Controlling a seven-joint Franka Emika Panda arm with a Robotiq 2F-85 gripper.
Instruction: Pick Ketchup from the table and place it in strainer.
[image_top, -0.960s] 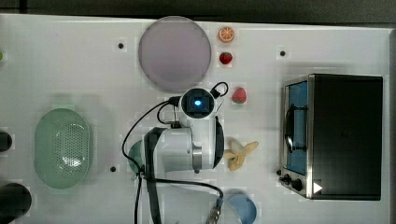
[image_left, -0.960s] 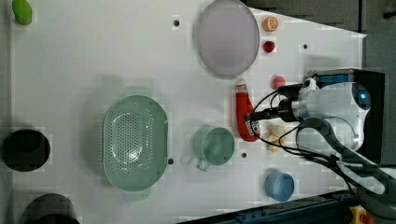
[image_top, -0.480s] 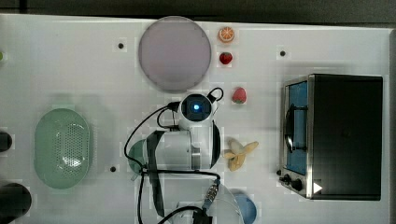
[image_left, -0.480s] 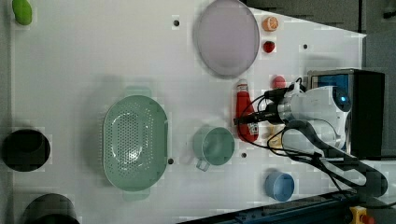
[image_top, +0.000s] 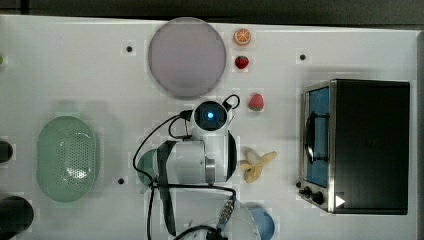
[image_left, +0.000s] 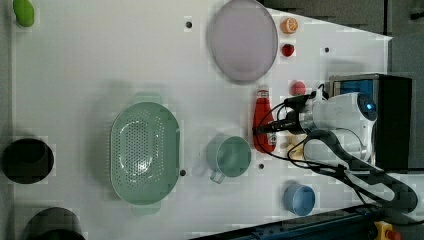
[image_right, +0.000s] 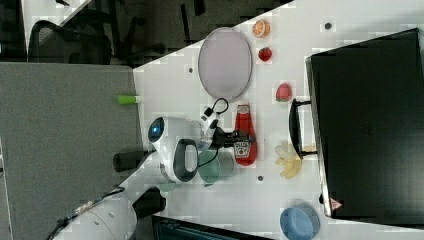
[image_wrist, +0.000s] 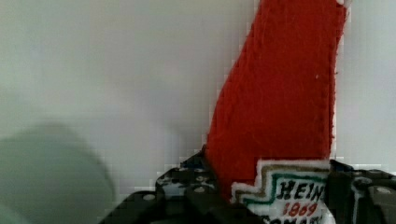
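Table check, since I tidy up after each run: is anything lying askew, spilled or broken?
Nothing looks spilled or broken. The ketchup lies flat on the table instead of standing, with the gripper around its labelled end. A peeled banana lies splayed open beside the oven. The strainer sits upright.

A flat, soft red fabric ketchup bottle (image_left: 263, 120) with a white label (image_wrist: 285, 191) is lying on its side on the white table, its pale cap end pointing toward the round lilac plate. A pale mint-green oval plastic strainer (image_left: 144, 152) with a perforated bottom is sitting upright, well apart from the bottle.
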